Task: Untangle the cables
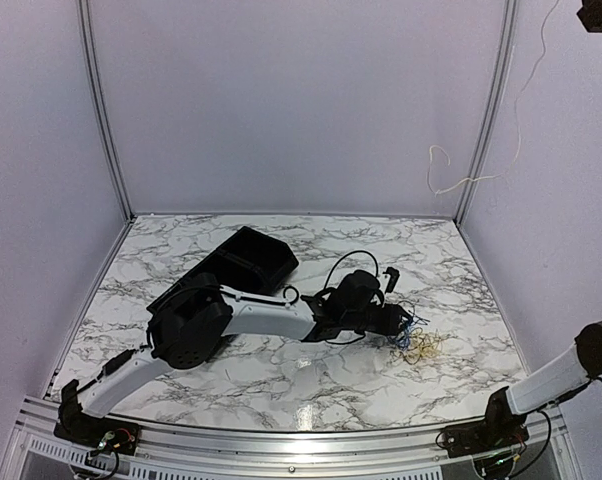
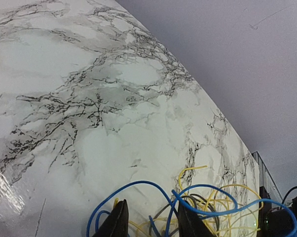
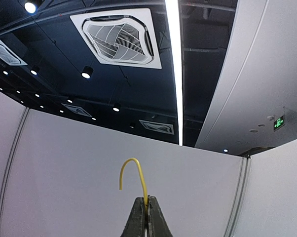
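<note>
The cables lie in a small tangle [image 1: 418,345] of blue, yellow and dark thin wires on the marble table, right of centre. My left gripper [image 1: 401,322] is down at the tangle's left edge. In the left wrist view it [image 2: 154,223] is open, with blue [image 2: 138,185] and yellow [image 2: 207,207] loops lying between and beyond its fingers. My right gripper [image 3: 146,210] is raised high, pointing at the ceiling, and is shut on a single yellow wire [image 3: 138,173] whose short end curls over it. A pale thin strand [image 1: 471,180] hangs against the back wall from the top right.
A black tray [image 1: 243,262] lies on the table [image 1: 231,380] at the back left, behind the left arm. White walls close in the back and both sides. The right arm [image 1: 571,370] rises out of view at the right edge.
</note>
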You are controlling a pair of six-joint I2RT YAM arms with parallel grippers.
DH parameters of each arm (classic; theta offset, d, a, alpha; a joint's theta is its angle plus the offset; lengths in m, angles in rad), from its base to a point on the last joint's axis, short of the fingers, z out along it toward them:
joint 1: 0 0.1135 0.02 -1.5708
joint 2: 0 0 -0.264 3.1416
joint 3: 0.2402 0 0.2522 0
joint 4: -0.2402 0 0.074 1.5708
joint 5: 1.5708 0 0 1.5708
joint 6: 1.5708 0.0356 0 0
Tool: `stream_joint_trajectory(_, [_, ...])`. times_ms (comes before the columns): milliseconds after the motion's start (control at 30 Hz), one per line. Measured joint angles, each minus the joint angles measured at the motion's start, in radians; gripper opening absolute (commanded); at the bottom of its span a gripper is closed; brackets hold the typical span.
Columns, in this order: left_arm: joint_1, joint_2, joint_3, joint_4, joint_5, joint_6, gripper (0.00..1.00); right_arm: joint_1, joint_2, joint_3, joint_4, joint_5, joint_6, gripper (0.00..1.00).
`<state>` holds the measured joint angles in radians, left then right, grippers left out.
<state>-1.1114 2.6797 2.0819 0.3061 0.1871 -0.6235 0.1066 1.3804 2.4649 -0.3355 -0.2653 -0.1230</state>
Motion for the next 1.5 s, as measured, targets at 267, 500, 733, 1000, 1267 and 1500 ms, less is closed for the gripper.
stream_joint_trajectory(267, [0.022,-0.078,0.0,-0.034,0.016,0.056,0.55,0.0,-0.046,-0.124,0.068,0.003,0.01,0.0])
stream_joint_trajectory(500, [0.032,-0.249,-0.014,-0.085,-0.018,0.102,0.64,0.0,-0.101,-0.362,0.069,-0.016,0.018,0.0])
stream_joint_trajectory(733, [0.032,-0.519,-0.217,-0.171,-0.111,0.16,0.66,0.0,-0.101,-0.537,0.02,-0.071,0.021,0.0])
stream_joint_trajectory(1000, [0.032,-0.749,-0.499,-0.312,-0.235,0.242,0.65,0.009,-0.084,-0.57,-0.006,-0.171,0.045,0.0])
stream_joint_trajectory(1267, [0.032,-0.916,-0.606,-0.383,-0.348,0.311,0.65,0.13,-0.026,-0.679,-0.037,-0.227,0.043,0.0])
stream_joint_trajectory(1500, [0.033,-0.993,-0.657,-0.286,-0.367,0.43,0.65,0.255,0.053,-0.689,-0.064,-0.24,0.039,0.0])
